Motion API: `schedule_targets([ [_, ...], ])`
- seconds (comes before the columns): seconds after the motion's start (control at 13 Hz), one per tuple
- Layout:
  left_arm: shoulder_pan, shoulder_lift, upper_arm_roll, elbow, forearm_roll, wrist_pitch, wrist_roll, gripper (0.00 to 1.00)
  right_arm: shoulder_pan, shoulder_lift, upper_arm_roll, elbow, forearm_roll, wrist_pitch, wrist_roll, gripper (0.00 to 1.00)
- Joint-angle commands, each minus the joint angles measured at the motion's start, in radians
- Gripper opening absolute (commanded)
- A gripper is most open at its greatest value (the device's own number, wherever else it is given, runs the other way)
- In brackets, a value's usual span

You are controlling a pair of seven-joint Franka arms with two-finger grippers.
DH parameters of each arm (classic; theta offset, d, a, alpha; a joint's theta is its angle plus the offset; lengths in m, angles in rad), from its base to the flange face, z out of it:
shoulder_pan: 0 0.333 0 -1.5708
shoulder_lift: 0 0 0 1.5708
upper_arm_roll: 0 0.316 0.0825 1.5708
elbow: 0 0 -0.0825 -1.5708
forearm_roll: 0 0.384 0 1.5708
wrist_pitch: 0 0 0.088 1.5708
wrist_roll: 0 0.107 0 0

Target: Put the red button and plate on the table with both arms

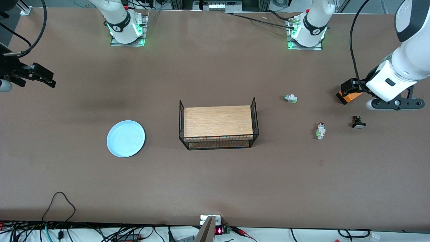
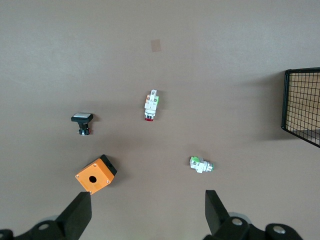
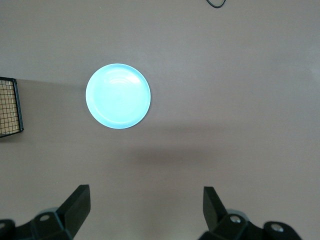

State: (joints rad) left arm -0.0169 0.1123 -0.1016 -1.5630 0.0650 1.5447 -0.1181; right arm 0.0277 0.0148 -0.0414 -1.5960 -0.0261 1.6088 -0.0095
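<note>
A round pale-blue glossy plate (image 1: 126, 138) and a tiny red-capped white button (image 1: 321, 130) lie on the brown table (image 1: 215, 181), with a wood-topped black wire rack (image 1: 218, 127) between them. A green-capped white switch (image 1: 290, 98), black-and-white button (image 1: 358, 122) and orange box (image 1: 349, 95) lie near the button. The left gripper (image 2: 145, 212) hangs spread and empty over the orange box; the right gripper (image 3: 145, 210) hangs likewise over bare table.

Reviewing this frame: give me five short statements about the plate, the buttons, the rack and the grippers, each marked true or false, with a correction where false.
1. The plate lies on the table toward the right arm's end. True.
2. The red button sits on the wire rack. False: it lies on the table toward the left arm's end.
3. The left gripper is shut on the orange box. False: it is open, holding nothing.
4. The right gripper is open, up above the table. True.
5. The black-and-white button rests on the plate. False: the plate holds nothing.
</note>
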Motion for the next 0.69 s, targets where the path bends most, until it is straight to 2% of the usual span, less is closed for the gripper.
schedule_targets([
  [0.0,-0.003,0.003,0.002,0.021,-0.013,-0.015,0.003,1.00,-0.017,0.016,0.008,0.028,-0.011,-0.033,-0.009,1.00],
  [0.62,-0.003,0.003,0.000,0.021,-0.013,-0.015,0.002,1.00,-0.011,0.019,0.008,0.036,-0.011,-0.033,-0.007,1.00],
])
